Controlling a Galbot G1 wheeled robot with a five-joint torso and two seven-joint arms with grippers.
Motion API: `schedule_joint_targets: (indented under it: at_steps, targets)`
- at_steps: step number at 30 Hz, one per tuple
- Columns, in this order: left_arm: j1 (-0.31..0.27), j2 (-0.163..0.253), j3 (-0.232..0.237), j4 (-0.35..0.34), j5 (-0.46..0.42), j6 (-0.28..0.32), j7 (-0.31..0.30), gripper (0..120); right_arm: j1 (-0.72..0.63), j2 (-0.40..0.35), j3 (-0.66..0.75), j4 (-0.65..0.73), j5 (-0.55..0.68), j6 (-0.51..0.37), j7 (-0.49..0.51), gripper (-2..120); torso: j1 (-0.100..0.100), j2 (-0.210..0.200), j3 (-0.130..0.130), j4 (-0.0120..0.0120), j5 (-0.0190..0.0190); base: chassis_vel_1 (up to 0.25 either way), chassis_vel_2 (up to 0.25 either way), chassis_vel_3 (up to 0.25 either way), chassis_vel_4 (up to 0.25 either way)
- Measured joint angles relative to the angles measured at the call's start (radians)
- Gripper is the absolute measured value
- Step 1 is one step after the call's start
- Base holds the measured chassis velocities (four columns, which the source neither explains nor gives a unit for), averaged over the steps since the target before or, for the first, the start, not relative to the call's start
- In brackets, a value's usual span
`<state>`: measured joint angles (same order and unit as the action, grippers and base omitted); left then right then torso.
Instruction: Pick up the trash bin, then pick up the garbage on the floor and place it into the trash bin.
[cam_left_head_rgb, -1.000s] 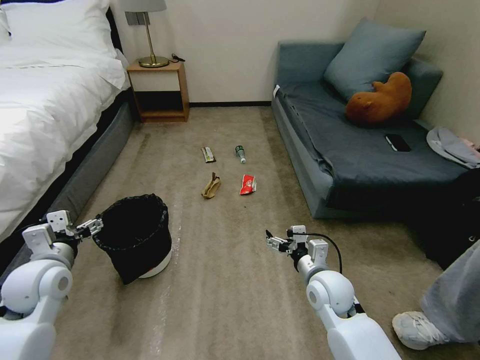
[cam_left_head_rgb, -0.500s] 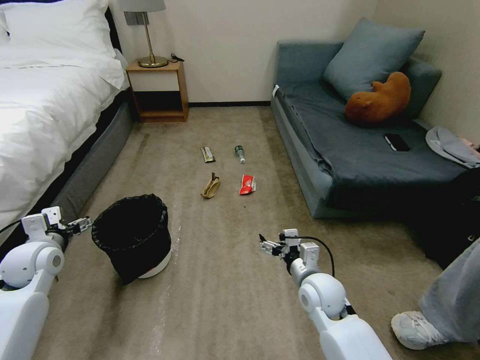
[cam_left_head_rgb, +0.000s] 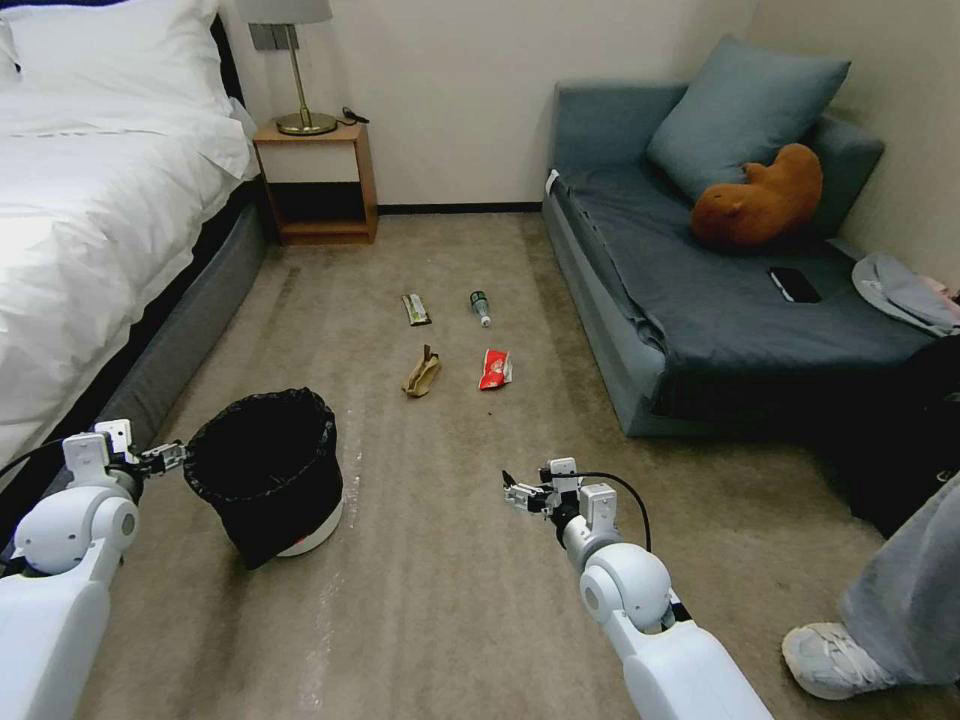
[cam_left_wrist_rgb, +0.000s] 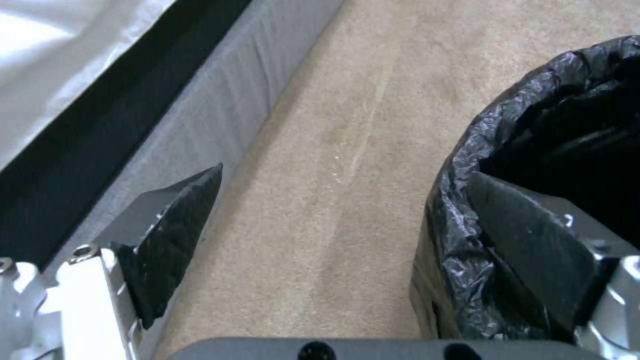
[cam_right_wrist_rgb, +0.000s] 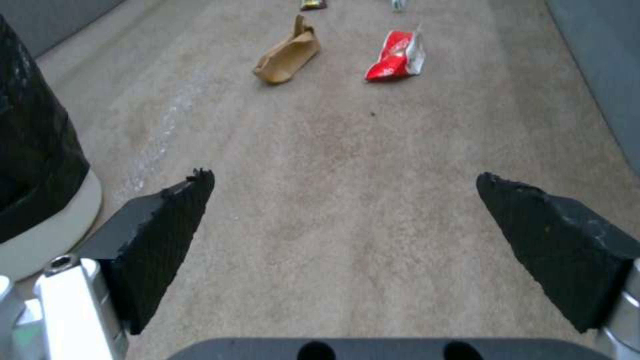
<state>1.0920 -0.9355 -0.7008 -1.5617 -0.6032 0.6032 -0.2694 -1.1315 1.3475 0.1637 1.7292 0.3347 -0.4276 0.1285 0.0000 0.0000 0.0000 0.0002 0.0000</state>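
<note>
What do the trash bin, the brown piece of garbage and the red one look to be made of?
Trash bin: thin, glossy black plastic liner, judging by its crinkles and sheen, over a smooth white base, probably hard plastic. Brown paper bag: matte kraft paper, creased and crumpled. Red wrapper: shiny plastic or foil film, likely, given its highlights and white edge.

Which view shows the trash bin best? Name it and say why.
The head view: the whole trash bin stands on the carpet, bag rim to white base. The left wrist view shows its crinkled bag rim close up, one finger in front of it; the right wrist view catches one side and the base.
</note>
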Motion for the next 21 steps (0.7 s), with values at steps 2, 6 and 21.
schedule_joint_targets:
  at_steps: [2, 6, 21]
  targets:
    - [-0.006, 0.0, 0.005, 0.006, -0.003, 0.0, 0.002, 98, 0.005, 0.0, -0.002, -0.006, 0.0, 0.001, 0.0, 100, 0.0, 0.0, 0.0, -0.0001, 0.0, 0.0, 0.0, 0.0, 0.0]
    - [-0.02, 0.0, 0.019, 0.02, -0.007, -0.001, 0.007, 98, 0.014, 0.002, -0.007, -0.015, 0.0, 0.002, 0.0, 100, 0.0, 0.0, 0.0, -0.0003, 0.0, 0.0, 0.0, 0.0, 0.0]
    - [-0.123, -0.03, 0.12, 0.14, 0.029, -0.013, 0.031, 98, 0.053, 0.01, -0.028, -0.077, 0.0, 0.012, -0.001, 100, 0.0, 0.0, 0.0, -0.0002, 0.0, 0.0, 0.0, 0.0, 0.0]
